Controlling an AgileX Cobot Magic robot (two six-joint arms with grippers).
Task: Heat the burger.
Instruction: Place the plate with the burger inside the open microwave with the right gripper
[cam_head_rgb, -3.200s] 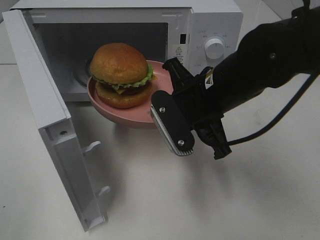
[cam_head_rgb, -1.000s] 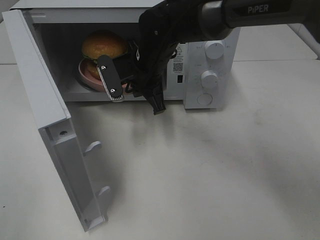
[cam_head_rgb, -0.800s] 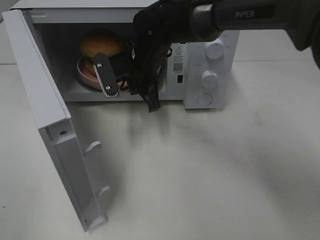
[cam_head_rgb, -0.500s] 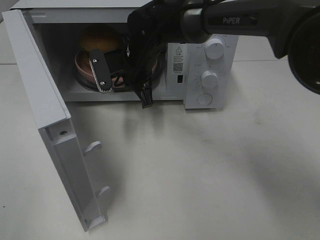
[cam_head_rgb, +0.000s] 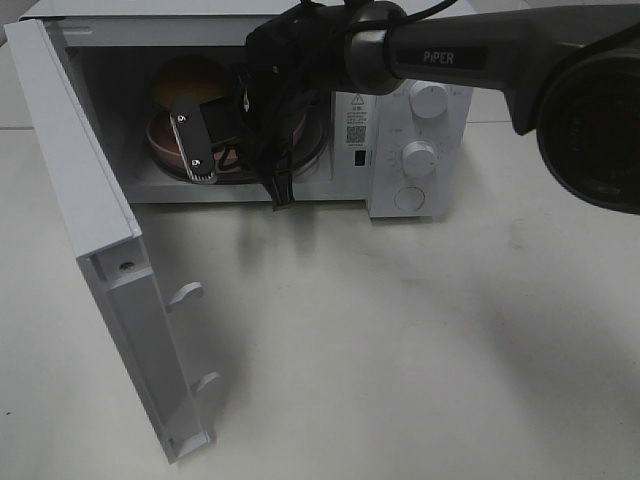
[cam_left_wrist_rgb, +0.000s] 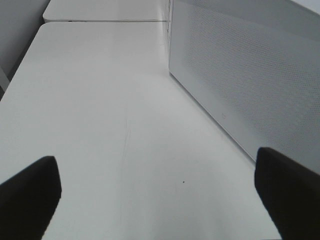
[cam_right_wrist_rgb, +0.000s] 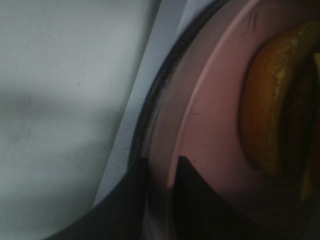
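Inside the open white microwave oven (cam_head_rgb: 420, 50), your right gripper (cam_head_rgb: 213, 165) (cam_right_wrist_rgb: 160, 200) straddled the rim of the shallow pink round plate (cam_head_rgb: 163, 150) (cam_right_wrist_rgb: 210, 100) bearing the glossy golden-brown burger (cam_head_rgb: 187, 78) (cam_right_wrist_rgb: 270, 110), grip or release impossible to tell, while your left gripper (cam_left_wrist_rgb: 160, 200) hung wide apart above the white tabletop (cam_left_wrist_rgb: 100, 100).

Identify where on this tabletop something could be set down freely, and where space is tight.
Free: the table in front of the microwave, right of its open door; also the strip beside the microwave's side wall. Crowded: the cavity, filled by the plate, burger and right gripper.
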